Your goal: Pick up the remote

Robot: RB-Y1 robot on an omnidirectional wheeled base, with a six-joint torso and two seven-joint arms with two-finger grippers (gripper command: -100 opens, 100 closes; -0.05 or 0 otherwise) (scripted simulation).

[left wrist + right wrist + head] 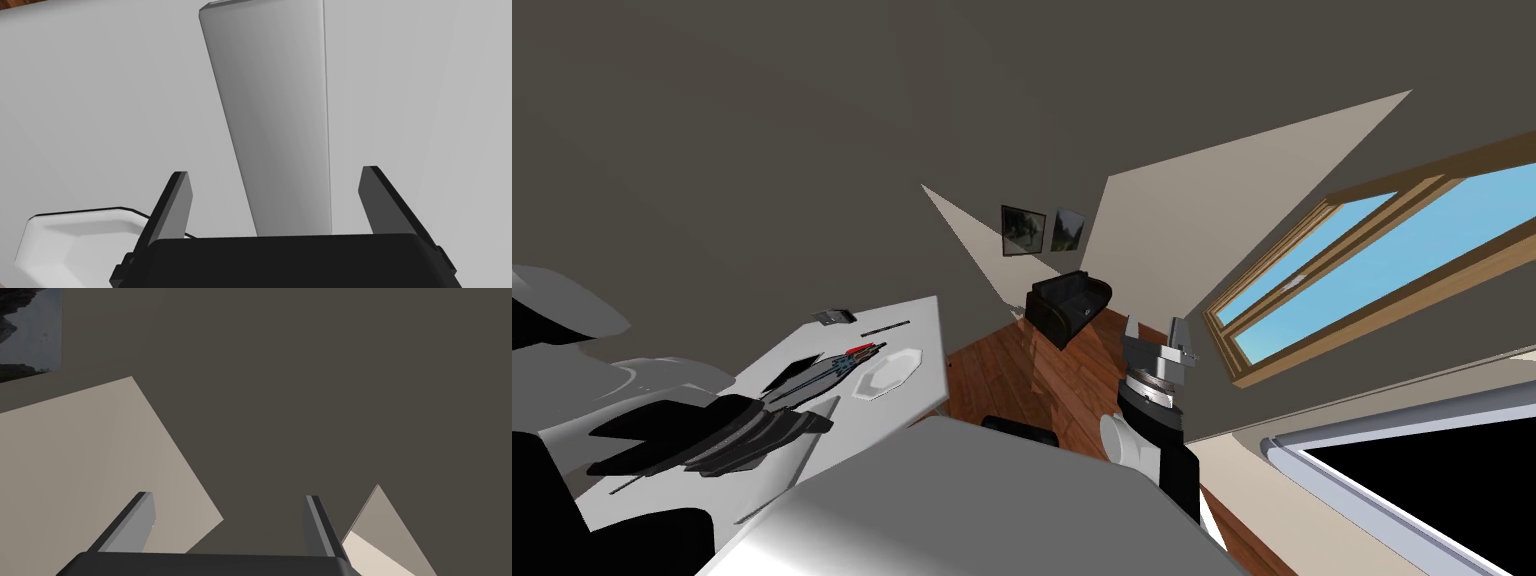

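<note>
Grey, flat and rigid, the remote lies on the white table between the spread fingers of my left gripper. Judged light and smooth: clamp across its long edges. Right gripper is released, fingers apart.

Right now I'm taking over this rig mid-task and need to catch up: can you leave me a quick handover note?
Left gripper: open, fingers either side of the long grey remote, not touching it.
Right gripper: open, raised at my right, holding nothing.
Remote lies flat on the white table; a white plate sits close by one finger.
Done: gripper lined up over the remote.
Left: probably close, then lift.
</note>
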